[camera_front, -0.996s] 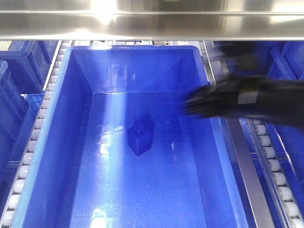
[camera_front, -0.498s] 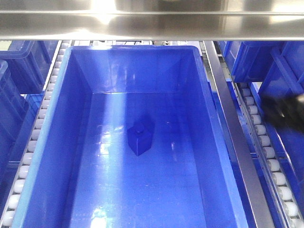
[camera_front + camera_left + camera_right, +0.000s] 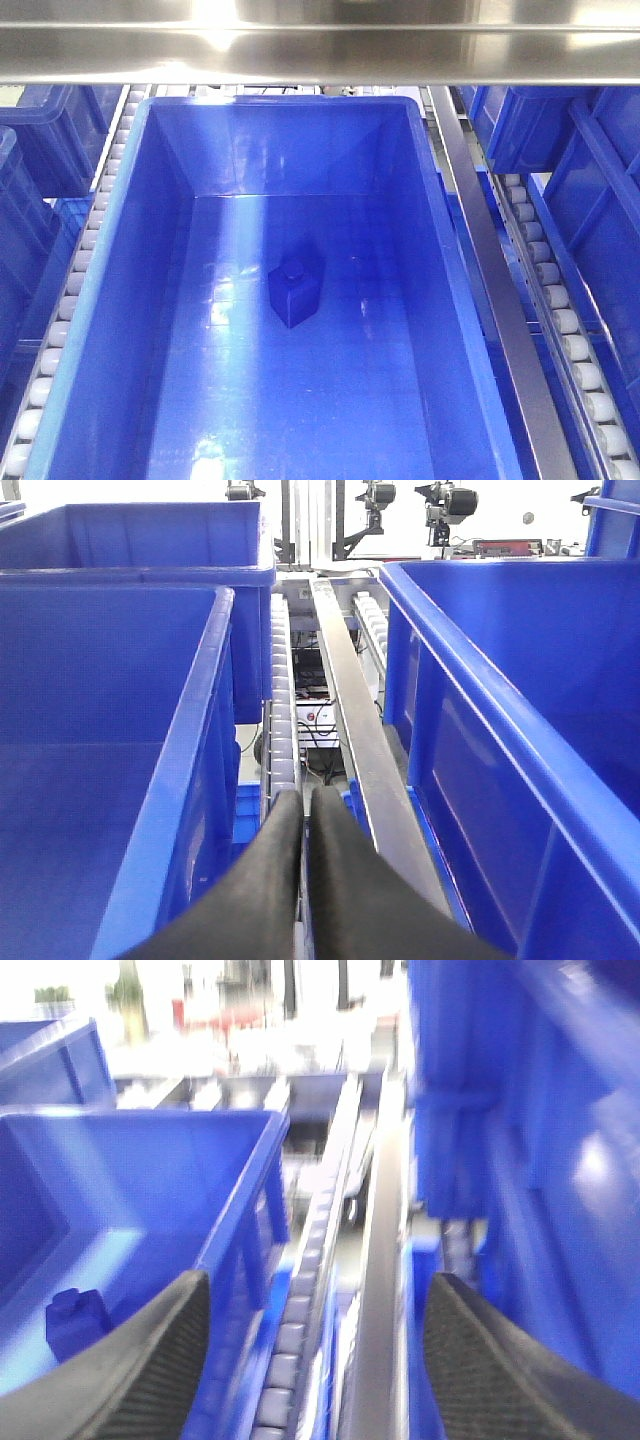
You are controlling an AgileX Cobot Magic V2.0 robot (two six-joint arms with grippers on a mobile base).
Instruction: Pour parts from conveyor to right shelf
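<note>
The part [image 3: 295, 291], a small blue block with a round stud, lay alone on the floor of the big blue bin [image 3: 455, 300] in the middle lane of the right shelf [image 3: 500, 300], roughly at the bin's centre and clear of its walls. The right wrist view caught the same part low at its left edge. The left end effector [image 3: 304, 825] had its two dark fingers pressed together with nothing between them, pointing along the roller lane [image 3: 283, 710] between two bins. The right end effector [image 3: 315, 1350] stood wide apart and empty, above the rollers just beside the bin's right wall; that view was blurred. Neither arm showed in the front view. The pour looked finished, so the sensible step was probably retreat: lift each arm straight off the steel rail and bin rims before swinging away, and avoid nudging the bin down its rollers.
</note>
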